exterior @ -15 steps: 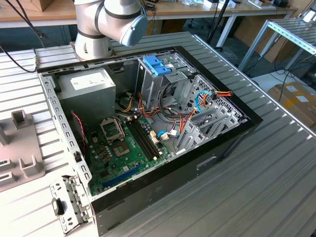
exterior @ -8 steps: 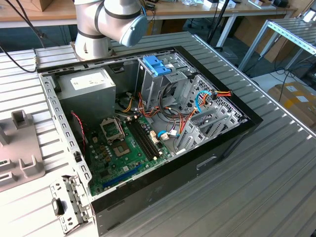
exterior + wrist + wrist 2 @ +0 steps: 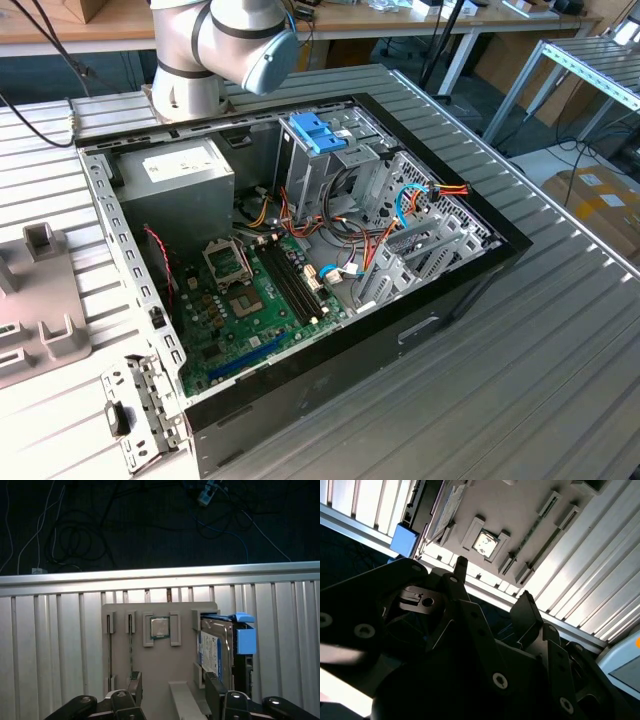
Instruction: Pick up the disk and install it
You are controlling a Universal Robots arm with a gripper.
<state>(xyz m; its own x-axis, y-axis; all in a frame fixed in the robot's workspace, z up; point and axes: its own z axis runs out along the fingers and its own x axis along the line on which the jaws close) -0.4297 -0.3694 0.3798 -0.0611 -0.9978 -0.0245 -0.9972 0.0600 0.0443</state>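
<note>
The gripper (image 3: 173, 682) hangs over the grey parts tray (image 3: 160, 665). Its 2 fingers (image 3: 216, 692) are spread wide, with nothing between them. The disk (image 3: 216, 647) sits in that tray and appears to stand on its long edge in a slot, though from this angle I can't be sure. Its blue tab (image 3: 245, 635) is at the end farthest from the fingers.

The disk is not inside the gap. It lies just beyond 1 fingertip, roughly in line with it, while the gap itself faces the tray's bare middle near the processor chip (image 3: 160, 627). In the second wrist view the gripper (image 3: 493, 579) shows the same wide spread, and the tab (image 3: 405, 537) sits outside the gap, past the nearer finger.

I'd judge the step in hand to be lining up for the grasp. Done well, that means:

- The fingers slide sideways until 1 stands on each flat face of the disk.
- The disk sits centred in the gap.
- The descent is straight, so neither tip catches the slot walls.
- The grip lands on the rigid body rather than the plastic tab.

The open computer case (image 3: 420, 335) waits on the ribbed table (image 3: 560, 380).
</note>
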